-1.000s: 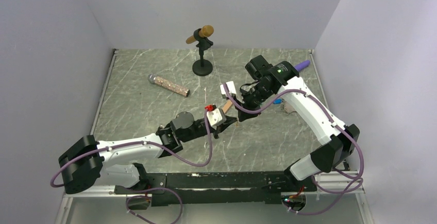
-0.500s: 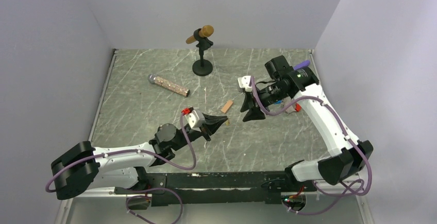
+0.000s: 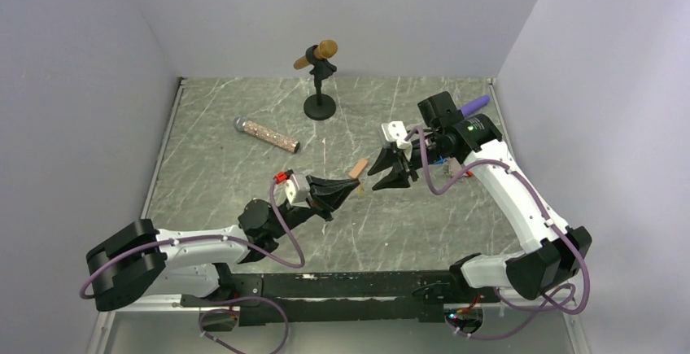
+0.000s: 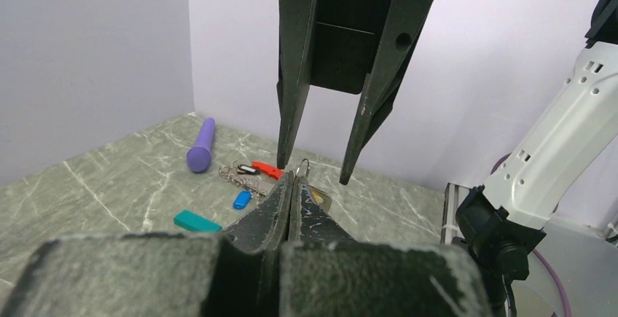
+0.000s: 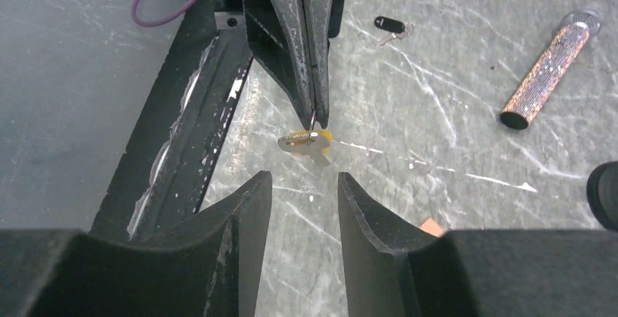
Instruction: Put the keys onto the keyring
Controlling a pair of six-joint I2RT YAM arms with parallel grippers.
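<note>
My left gripper [image 4: 292, 186] is shut on the small wire loop of a yellow key [image 5: 307, 141], which hangs just past its tips [image 3: 355, 190]. My right gripper [image 5: 302, 186] is open and empty, its fingers [image 4: 288, 158] pointing at that key from a short way off, tips facing tips [image 3: 374, 180]. The keyring's red fob [image 4: 266, 169] and silvery chain [image 4: 235, 175] lie on the table [image 3: 244, 179] by the right arm, with a blue key [image 4: 242, 200] beside them. A black key [image 5: 388, 23] lies on the table farther away.
A salmon block [image 3: 358, 168] lies just behind the two grippers. A teal block [image 4: 197, 221] and a purple stick [image 4: 202, 144] lie near the keyring. A glittery microphone [image 3: 267, 134] lies at left, and a microphone stand [image 3: 319, 107] stands at the back.
The grippers, close together a second ago, have separated. My left gripper drew back to the left, still shut. My right gripper opened, swung right, then edged back towards the left one.
</note>
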